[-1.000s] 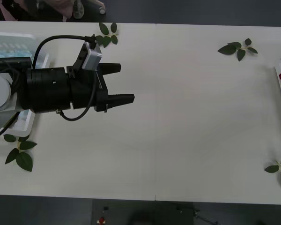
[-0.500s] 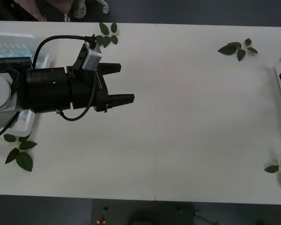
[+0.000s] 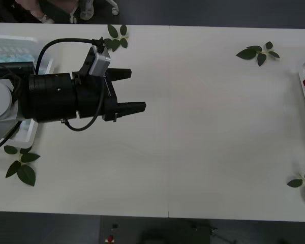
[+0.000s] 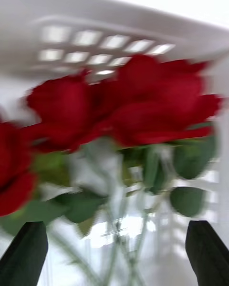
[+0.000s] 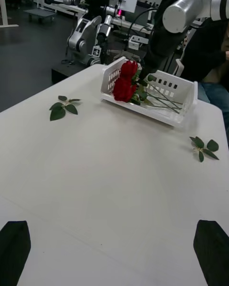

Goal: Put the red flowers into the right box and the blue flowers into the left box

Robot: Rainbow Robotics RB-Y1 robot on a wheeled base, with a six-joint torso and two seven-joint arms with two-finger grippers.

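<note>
While left gripper (image 3: 134,91) hovers agape, red flowers (image 5: 125,81) boxed.

Two white boxes (image 3: 28,129) (image 5: 176,109) — four leaf sprigs (image 3: 21,165) — three red roses (image 4: 143,105).

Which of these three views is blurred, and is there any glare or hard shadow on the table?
Right wrist view: the deep red artificial roses and the slotted white basket wall behind them are smeared and soft. Front view: sharp, evenly lit white table, no glare, faint shadow under the left gripper. Left wrist view: sharp, with a soft sheen on the tabletop.
</note>
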